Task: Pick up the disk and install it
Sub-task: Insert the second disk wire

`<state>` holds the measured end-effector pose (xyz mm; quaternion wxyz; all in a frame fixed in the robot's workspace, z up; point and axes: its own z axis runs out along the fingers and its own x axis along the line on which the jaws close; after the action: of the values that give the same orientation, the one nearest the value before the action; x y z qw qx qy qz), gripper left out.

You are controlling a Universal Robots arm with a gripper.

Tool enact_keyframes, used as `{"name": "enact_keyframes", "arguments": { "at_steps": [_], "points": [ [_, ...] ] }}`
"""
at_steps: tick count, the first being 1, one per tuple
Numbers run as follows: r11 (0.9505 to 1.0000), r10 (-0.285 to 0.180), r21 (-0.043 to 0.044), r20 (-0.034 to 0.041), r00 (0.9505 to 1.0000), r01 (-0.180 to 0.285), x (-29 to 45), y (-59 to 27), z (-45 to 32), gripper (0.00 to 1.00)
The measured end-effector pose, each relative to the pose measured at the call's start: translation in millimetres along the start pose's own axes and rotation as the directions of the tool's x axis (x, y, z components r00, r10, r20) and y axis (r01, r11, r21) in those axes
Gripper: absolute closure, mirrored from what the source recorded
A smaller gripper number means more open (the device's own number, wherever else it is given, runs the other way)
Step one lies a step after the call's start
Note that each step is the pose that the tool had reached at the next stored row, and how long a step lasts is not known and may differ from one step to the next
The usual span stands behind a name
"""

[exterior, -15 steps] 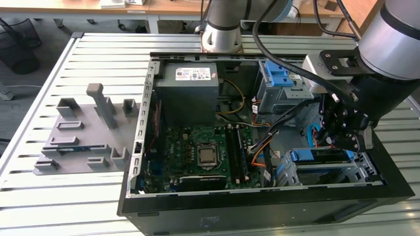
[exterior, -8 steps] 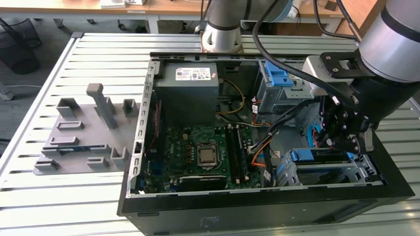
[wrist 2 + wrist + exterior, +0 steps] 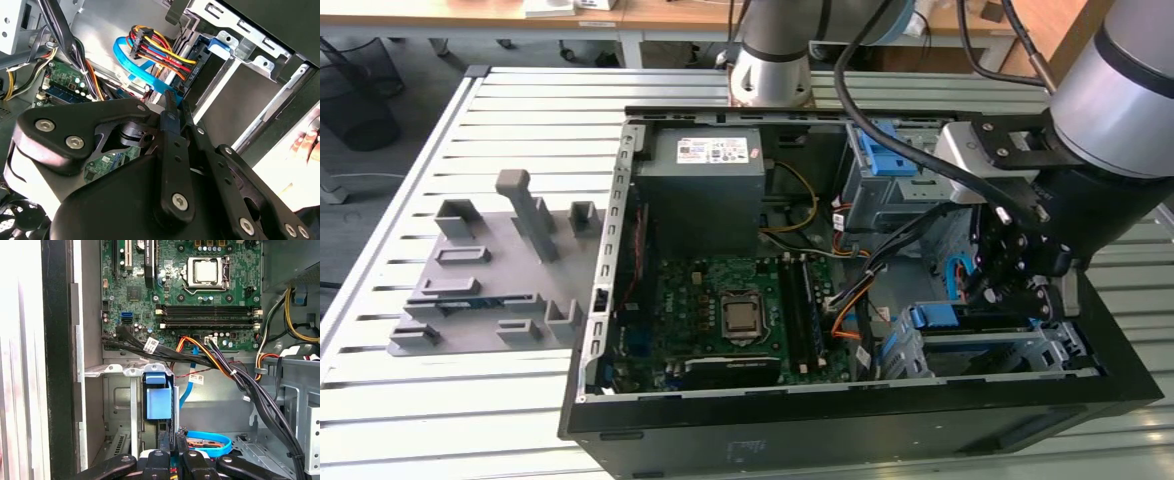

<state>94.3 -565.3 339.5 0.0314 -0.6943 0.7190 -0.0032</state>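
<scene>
**Q:** Disk: where is it?

**A:** It sits on edge in the metal drive cage, at the corner of the open computer case on the exterior view's right. In the first wrist view the blue end of the disk faces the camera, framed by the cage's silver rails. It looks slid well into its slot. Whether it has latched fully home cannot be told.

**Q:** And the gripper?

**A:** The gripper hangs just above the cage and very near the disk. In both wrist views its 2 black fingers are drawn nearly together with a thin gap between them, and something is most likely clamped there. Its tip points at the slot just beside the blue end. What it holds cannot be judged.

**Q:** So how far along is the job?

**A:** Late, by my reading: the pickup looks done and the disk is in its bay. A bundle of red, yellow and black cables with a black plug lies close by, and whether it is connected cannot be told.

**Q:** What surrounds it?

**A:** The green motherboard, the grey power supply, and outside the case a grey fixture tray on the slatted surface.
</scene>
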Motion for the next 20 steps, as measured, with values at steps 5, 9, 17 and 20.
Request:
{"name": "enact_keyframes", "arguments": {
  "at_steps": [5,9,17,20],
  "points": [
    [1.0,0.0,0.0028,0.0003,1.0,0.0,1.5,0.1,1.7,0.83],
    [1.0,-0.001,0.0051,0.0002,1.0,0.001,2.6,0.3,2.9,0.83],
    [1.0,-0.001,0.0057,0.0007,1.0,0.001,2.8,0.5,4.1,0.83],
    [1.0,-0.001,0.0058,0.0006,1.0,0.001,2.8,0.6,5.0,0.83]
  ]
}}
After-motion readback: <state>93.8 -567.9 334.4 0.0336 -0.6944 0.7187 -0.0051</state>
